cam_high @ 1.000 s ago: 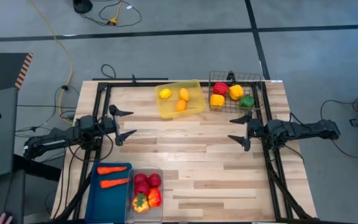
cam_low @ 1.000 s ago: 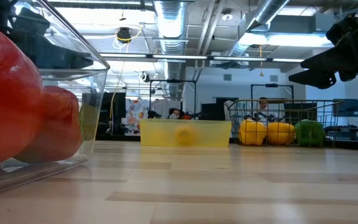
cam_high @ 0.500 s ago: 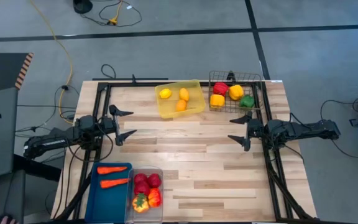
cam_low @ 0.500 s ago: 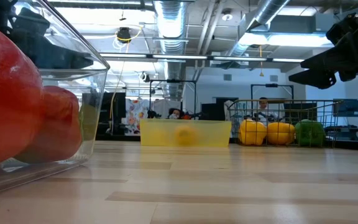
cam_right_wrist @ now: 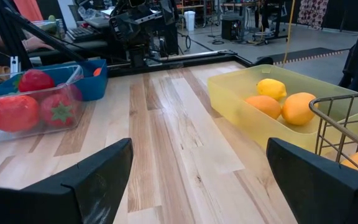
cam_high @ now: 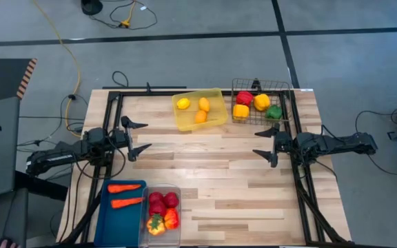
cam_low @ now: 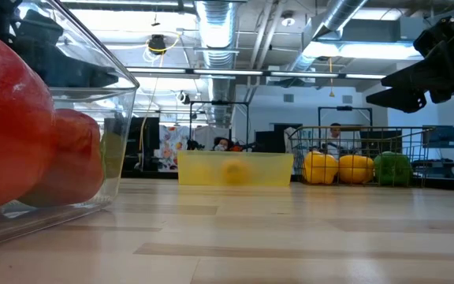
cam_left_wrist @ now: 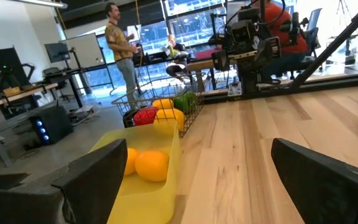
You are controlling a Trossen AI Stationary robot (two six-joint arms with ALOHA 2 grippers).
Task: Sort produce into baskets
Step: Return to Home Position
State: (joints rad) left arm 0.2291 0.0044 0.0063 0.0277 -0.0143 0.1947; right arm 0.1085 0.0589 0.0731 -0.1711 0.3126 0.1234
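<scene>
Wood bench, nothing budged lately. We saw a lemon and two oranges in yellow tray, peppers in wire basket, carrots in blue bin, tomatoes in clear bin. Left jaws and right jaws hung spread wide, empty, at opposite bench edges. Sorting looked done.

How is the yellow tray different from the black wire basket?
The yellow tray has solid, see-through plastic walls; the black wire basket is open mesh. The tray holds a lemon and two oranges; the basket holds four peppers of mixed colours. The tray sits turned askew; the basket sits square to the table. Both stand side by side along one table edge.
</scene>
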